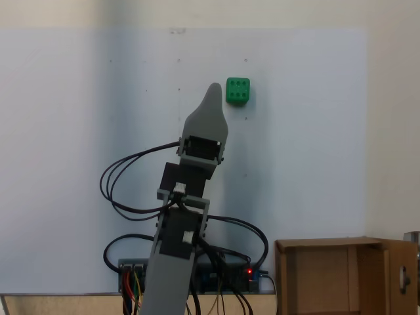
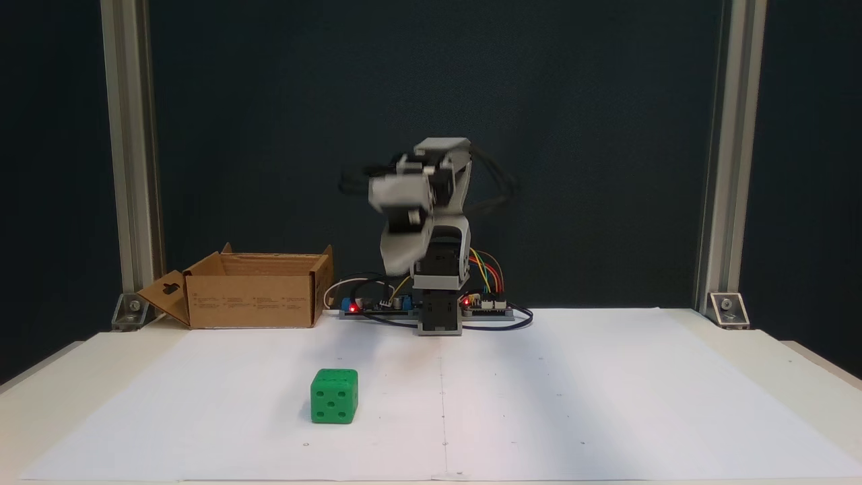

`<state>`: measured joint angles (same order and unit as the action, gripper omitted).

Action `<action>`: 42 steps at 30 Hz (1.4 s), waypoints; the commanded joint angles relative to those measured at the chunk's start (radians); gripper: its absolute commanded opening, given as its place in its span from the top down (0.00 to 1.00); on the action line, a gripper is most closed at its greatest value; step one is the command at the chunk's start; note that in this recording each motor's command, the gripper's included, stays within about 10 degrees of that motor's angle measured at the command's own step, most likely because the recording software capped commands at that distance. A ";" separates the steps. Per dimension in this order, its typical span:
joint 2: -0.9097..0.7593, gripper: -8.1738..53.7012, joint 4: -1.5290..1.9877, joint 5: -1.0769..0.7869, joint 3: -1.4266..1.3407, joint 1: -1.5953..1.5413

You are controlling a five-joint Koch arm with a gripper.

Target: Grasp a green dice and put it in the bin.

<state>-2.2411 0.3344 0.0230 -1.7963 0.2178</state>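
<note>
Arm raised, claw [image 1: 212,92] away from green dice [image 1: 237,91]

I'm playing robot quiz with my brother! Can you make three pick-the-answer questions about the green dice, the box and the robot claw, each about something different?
1. Where is the green dice?
A. on the white paper
B. inside the bin
C. in the gripper

2. How many pips show on the dice's top face in the fixed view from above?
A. one
B. three
C. six

3. What is in the bin's open top?
A. the dice
B. nothing that can be seen
C. the gripper

Answers: 1 A, it sits alone on the paper, apart from the gripper. 2 C, two rows of three. 3 B, only plain tan inside shows.
</note>
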 commanded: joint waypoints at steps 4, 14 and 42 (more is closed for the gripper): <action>0.117 0.15 0.326 -0.008 0.304 0.011; 0.304 0.14 0.946 -0.132 0.555 0.071; 0.545 0.14 1.304 -0.414 0.776 0.224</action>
<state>-1.7089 1.6552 -0.3114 -1.0968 0.4357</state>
